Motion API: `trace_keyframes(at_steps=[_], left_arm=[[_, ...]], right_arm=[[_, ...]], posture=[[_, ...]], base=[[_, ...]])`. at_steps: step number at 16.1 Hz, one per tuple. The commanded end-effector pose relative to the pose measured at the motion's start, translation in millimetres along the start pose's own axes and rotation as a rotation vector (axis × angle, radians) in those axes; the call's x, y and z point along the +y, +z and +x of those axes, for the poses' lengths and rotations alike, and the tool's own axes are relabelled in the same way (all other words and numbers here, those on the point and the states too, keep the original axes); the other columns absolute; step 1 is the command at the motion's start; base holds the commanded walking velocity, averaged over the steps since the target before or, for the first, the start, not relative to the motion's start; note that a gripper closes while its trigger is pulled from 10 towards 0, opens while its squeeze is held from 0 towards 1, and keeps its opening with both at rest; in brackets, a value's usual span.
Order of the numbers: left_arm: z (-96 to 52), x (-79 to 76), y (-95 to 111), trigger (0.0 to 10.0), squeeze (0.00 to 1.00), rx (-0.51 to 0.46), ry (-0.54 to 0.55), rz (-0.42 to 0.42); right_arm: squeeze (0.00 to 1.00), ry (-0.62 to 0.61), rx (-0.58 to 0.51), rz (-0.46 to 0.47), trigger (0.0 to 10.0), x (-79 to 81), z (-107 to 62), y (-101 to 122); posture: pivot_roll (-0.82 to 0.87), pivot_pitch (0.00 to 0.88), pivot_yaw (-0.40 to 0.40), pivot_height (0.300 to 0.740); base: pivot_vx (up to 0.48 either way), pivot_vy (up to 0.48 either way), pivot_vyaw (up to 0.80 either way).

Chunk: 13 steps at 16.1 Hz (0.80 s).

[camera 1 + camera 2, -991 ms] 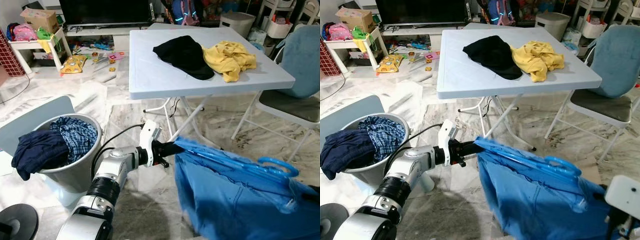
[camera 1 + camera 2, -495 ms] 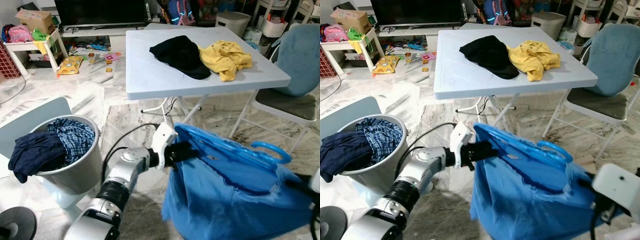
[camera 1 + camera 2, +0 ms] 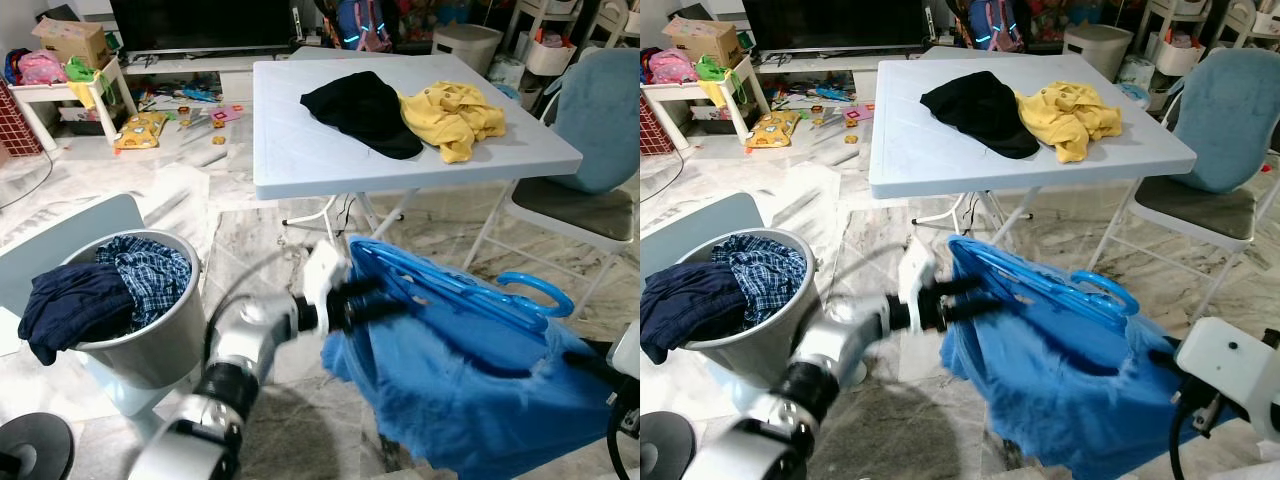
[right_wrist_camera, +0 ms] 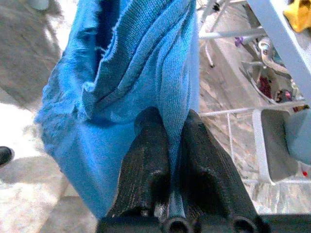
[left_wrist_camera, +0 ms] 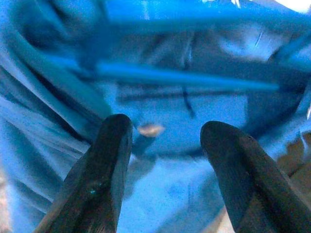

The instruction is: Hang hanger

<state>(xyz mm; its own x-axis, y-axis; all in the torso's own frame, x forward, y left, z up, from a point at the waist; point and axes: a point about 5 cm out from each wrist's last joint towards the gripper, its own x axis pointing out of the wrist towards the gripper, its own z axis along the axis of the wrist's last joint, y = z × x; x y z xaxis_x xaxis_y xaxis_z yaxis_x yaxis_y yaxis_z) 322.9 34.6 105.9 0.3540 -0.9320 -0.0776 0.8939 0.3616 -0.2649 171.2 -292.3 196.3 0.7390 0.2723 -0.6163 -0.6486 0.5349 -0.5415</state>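
— What has changed across the room as the robot sees it?

— The white folding table (image 3: 300,150) with the black garment (image 3: 365,100) and yellow garment (image 3: 455,115), and the grey laundry bin (image 3: 150,340), sit much as they did half a second ago. The change is in the blue garment (image 3: 470,390): a second ago it hung low and long, and now it is bunched at about the same height, with the blue hanger (image 3: 450,290) tilted across its top. The left arm is blurred, so it is moving.

— What does that mean for hanging it?

— Probably that the hanger is threaded in and the load is being gathered to carry; no rail is visible, so the hanging step looks still ahead.

— And the pincers?

— The left gripper (image 3: 352,300) is at the hanger's left end; in its wrist view the fingers (image 5: 107,160) are spread apart, with the hanger bars and cloth just beyond them. The right gripper (image 4: 167,145) is pinched tight on a fold of the blue garment at its right side.
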Motion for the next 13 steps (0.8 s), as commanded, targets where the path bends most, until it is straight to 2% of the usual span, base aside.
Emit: trace_keyframes(at_steps=[1, 2, 3, 4, 7, 8, 9, 11, 12, 13], left_arm=[[1.0, -0.5, 8.2, 10.0, 1.0, -0.015, -0.013, 0.04], [1.5, -2.4, 9.4, 10.0, 1.0, -0.018, -0.019, 0.084], [2.5, -4.5, 11.7, 10.0, 1.0, -0.029, 0.003, 0.171], [2.8, -2.1, 11.1, 10.0, 1.0, -0.027, 0.047, 0.2], [-4.1, 15.4, 7.9, 10.0, 1.0, 0.007, 0.208, 0.238], [-10.1, 23.5, 6.3, 10.0, 1.0, 0.046, 0.266, 0.267], [-10.8, 24.5, 6.4, 10.0, 1.0, 0.051, 0.275, 0.273], [-16.8, 35.0, 7.8, 10.0, 1.0, 0.065, 0.388, 0.293], [-17.2, 37.5, 7.3, 10.0, 0.71, 0.076, 0.412, 0.289], [-16.9, 38.6, 7.0, 8.4, 0.0, 0.081, 0.421, 0.284]], right_arm=[[0.0, -0.045, -0.001, -0.015, 10.0, -7.2, -3.6, 2.2], [0.0, -0.048, -0.003, -0.014, 10.0, -7.6, -2.7, 2.8], [0.0, -0.047, -0.007, -0.015, 10.0, -7.2, -1.0, 4.4], [0.0, -0.04, -0.014, -0.013, 10.0, -6.3, -0.6, 5.9], [0.0, 0.022, -0.014, -0.005, 10.0, -1.8, -8.3, 7.6], [0.0, 0.035, -0.005, 0.005, 10.0, -3.4, -15.5, 6.1], [0.0, 0.035, -0.005, 0.005, 10.0, -3.9, -16.2, 6.0], [0.0, 0.032, -0.001, 0.022, 10.0, -6.5, -20.2, 6.4], [0.0, 0.053, -0.014, 0.03, 10.0, -3.8, -20.7, 9.3], [0.0, 0.069, -0.025, 0.034, 10.0, -1.7, -20.9, 11.3]], posture=[[-0.09, 0.0, -0.021, 0.74], [-0.09, 0.0, -0.02, 0.74], [-0.08, 0.0, -0.02, 0.74], [-0.08, 0.0, -0.02, 0.74], [-0.09, 0.0, -0.023, 0.74], [-0.09, 0.0, -0.02, 0.74], [-0.09, 0.0, -0.02, 0.74], [-0.09, 0.0, -0.017, 0.74], [-0.09, 0.0, -0.017, 0.74], [-0.1, 0.0, -0.017, 0.74]], base=[[0.0, 0.0, 0.0], [0.0, 0.0, 0.0], [0.0, 0.0, 0.0], [0.0, 0.0, 0.0], [0.0, 0.0, 0.0], [0.0, 0.0, 0.0], [0.0, 0.0, 0.0], [0.0, 0.0, 0.0], [0.0, 0.0, 0.0], [0.0, 0.0, 0.0]])
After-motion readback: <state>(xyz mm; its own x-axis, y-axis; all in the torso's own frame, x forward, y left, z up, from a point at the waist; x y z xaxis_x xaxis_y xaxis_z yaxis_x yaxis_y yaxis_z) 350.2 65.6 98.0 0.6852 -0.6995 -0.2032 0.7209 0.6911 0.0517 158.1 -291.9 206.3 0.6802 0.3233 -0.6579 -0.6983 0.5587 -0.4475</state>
